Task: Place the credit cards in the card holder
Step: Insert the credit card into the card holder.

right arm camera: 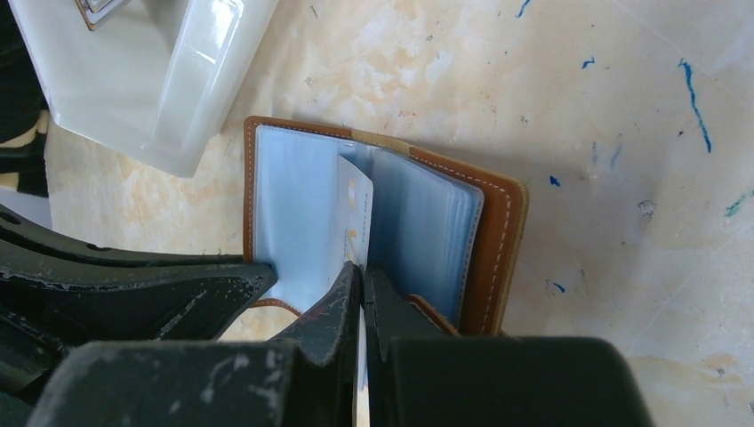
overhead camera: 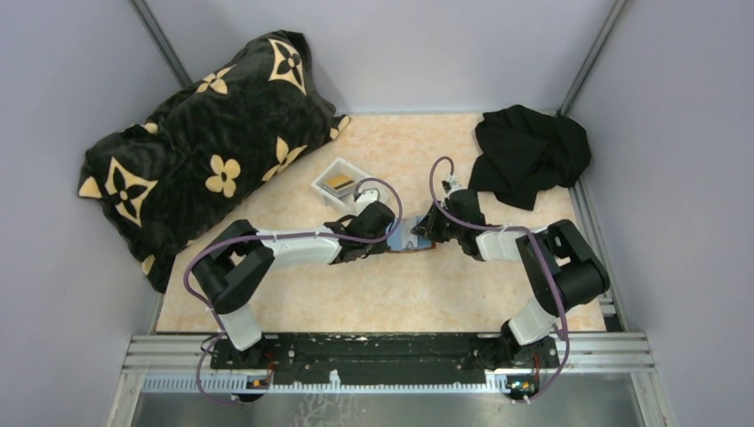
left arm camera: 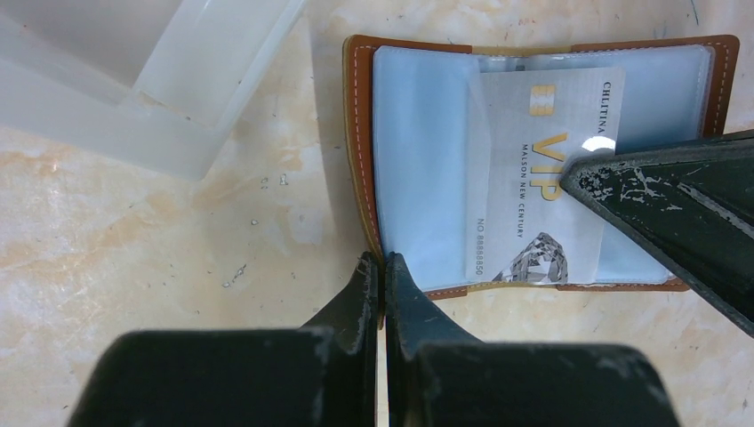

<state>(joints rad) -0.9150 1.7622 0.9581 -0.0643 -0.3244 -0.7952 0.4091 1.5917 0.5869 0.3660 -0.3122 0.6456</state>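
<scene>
Tabletop: the tabletop (overhead camera: 356,294) is smooth and hard, with a peach and cream marble pattern and small blue marks.
Card holder: the card holder (right arm camera: 493,240) lies open like a book. It is reddish-brown leather with pale stitching and rounded corners, and inside it has glossy, light blue clear plastic sleeves.
Silver card: the silver card (left arm camera: 533,178) is thin, stiff and rectangular, with gold "VIP" letters and a diamond picture. It lies over the holder's sleeves near the middle fold, and one long edge is under a clear sleeve.
Right end effector: the right end effector (right arm camera: 363,276) has black, scratched fingers, and they pinch the right long edge of the silver card.
Left end effector: the left end effector (left arm camera: 382,267) has its fingers pressed together. The tips touch the near edge of the holder, beside the card, and I cannot tell if anything is between them.
Position: the holder is between the two end effectors, and both tips are on it.
White tray: the white tray (left arm camera: 178,89) is matte plastic with straight walls and stands just beside the holder.
Gold-tan card: the gold-tan card (overhead camera: 338,182) lies flat inside the tray.
Pillow: the pillow (overhead camera: 204,142) is soft black plush with tan flowers, and it is well apart from the holder.
Black cloth: the black cloth (overhead camera: 529,151) is crumpled in the far corner.
</scene>
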